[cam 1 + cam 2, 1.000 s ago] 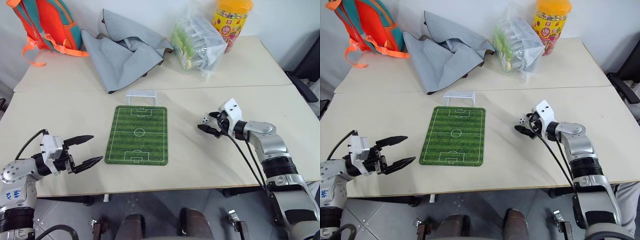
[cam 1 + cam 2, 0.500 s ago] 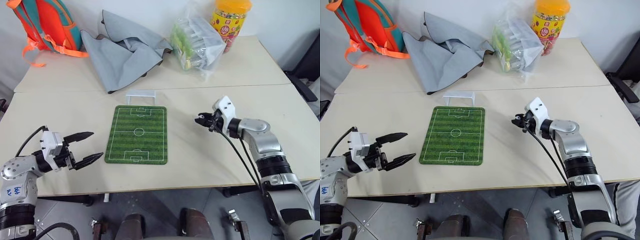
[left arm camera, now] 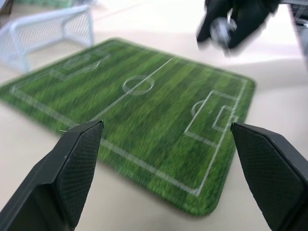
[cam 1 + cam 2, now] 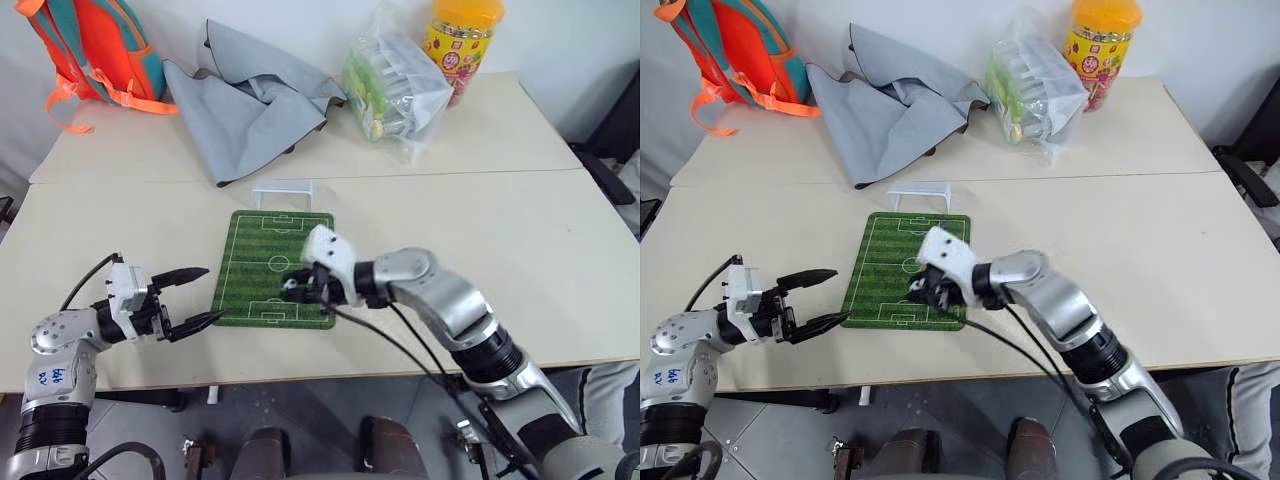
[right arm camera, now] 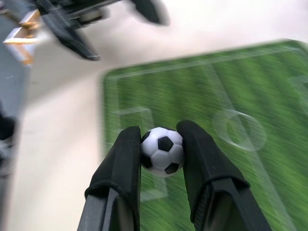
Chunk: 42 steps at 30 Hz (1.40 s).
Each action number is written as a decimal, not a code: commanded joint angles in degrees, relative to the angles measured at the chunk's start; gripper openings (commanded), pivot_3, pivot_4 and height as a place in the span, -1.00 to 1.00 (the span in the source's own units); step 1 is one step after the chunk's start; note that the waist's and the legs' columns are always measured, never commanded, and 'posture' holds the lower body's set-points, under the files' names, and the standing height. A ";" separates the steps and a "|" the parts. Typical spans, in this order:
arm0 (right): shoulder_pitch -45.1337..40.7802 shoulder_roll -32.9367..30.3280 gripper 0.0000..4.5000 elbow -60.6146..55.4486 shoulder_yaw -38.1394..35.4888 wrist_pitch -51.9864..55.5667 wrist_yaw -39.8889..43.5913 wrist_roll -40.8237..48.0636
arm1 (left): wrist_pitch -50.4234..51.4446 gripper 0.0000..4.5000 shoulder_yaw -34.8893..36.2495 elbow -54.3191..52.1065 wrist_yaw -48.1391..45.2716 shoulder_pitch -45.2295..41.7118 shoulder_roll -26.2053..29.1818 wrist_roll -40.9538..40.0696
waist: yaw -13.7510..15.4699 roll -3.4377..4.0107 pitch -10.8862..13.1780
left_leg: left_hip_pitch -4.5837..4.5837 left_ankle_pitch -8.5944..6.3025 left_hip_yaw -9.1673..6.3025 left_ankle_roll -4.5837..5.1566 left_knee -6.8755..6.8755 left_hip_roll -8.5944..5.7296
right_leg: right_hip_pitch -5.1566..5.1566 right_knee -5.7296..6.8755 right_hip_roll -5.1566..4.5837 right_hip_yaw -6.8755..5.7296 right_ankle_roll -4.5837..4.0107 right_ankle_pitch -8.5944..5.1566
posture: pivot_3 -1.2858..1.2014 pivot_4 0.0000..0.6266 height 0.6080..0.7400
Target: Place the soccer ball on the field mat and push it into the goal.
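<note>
We held the soccer ball (image 5: 162, 151) pinched in the right fingers (image 5: 200, 159), left fingers (image 3: 81, 153) spread empty; released high, it could bounce off the field mat (image 4: 250, 262).

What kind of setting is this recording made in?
Probably an indoor room or lab with staged props: pale wooden tables pushed together, an orange backpack, a crumpled grey cloth, and a green toy field mat.

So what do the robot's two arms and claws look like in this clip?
Both arms are silver-grey metal with black ribbed joint sections. Each wrist carries a white block, from which a two-fingered black claw extends: left claw, right claw. The fingers have textured inner faces. Thin black cables loop along both forearms. The left arm bears blue handwritten marks.
</note>
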 commanded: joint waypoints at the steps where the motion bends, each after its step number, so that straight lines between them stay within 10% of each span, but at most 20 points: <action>1: -1.25 1.89 -0.62 1.48 2.79 -1.99 1.03 -1.09 | -4.23 1.00 2.23 3.64 -4.38 1.00 1.88 -0.93 | -0.04 0.00 0.00 | 0.01 0.00 0.00 0.00 0.00 0.00 | 0.00 0.02 0.00 0.00 0.00 0.00 | 0.03 -0.52 1.00; 27: -2.30 8.98 -0.62 17.52 4.60 -13.13 2.47 -7.62 | -10.18 1.00 5.41 7.96 -6.63 5.99 3.78 -0.94 | -0.27 -0.01 -0.01 | 0.06 -0.01 0.01 -0.01 0.00 0.03 | -0.04 0.17 0.00 0.01 0.00 0.00 | 0.03 -0.52 1.00; 33: -1.97 8.63 0.21 16.12 4.19 -13.60 3.81 -6.99 | -9.66 1.00 5.00 7.88 -5.89 4.94 3.66 -0.72 | -0.25 -0.01 -0.01 | 0.07 -0.01 0.01 -0.01 0.00 0.03 | -0.04 0.18 0.00 0.02 -0.01 0.00 | 0.03 -0.52 1.00; 42: -1.94 8.22 0.21 11.65 2.60 -12.67 5.10 -5.91 | -9.25 1.00 4.53 7.98 -6.03 3.75 3.18 -0.71 | -0.29 -0.01 0.00 | 0.07 -0.01 0.01 -0.02 -0.01 0.03 | -0.05 0.17 0.01 0.02 -0.01 0.00 | 0.03 -0.52 1.00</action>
